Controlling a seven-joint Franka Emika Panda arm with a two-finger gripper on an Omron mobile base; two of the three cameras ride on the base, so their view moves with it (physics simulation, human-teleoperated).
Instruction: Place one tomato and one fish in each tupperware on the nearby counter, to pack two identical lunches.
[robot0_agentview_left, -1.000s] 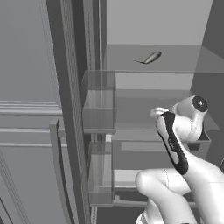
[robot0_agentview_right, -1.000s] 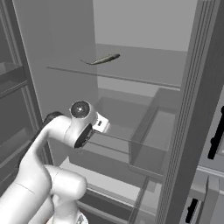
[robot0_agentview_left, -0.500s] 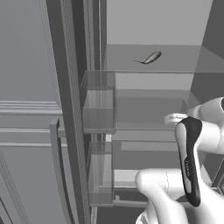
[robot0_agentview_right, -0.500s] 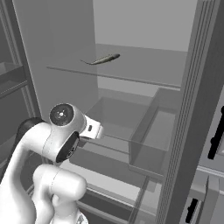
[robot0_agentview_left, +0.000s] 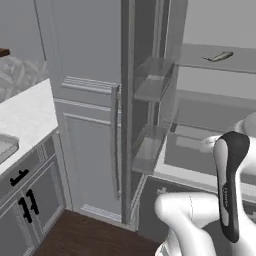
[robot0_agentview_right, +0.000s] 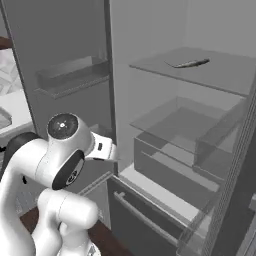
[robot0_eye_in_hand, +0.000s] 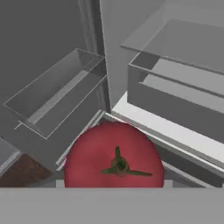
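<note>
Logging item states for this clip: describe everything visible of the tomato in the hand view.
The tomato is a smooth, matte red ball with a small dark green stem star facing the camera. It sits low in the hand view, very close to the lens, its lower part cut off. Behind it lie the open fridge's white ledge and a clear door bin. The gripper that holds it can be seen as a grey band along the bottom.

Light: even, flat, diffuse, no visible source | Shadows: faint, soft-edged | Glare: none on glass shelves | Focus: slightly soft, pixelated throughout | Distortion: none at edges
</note>
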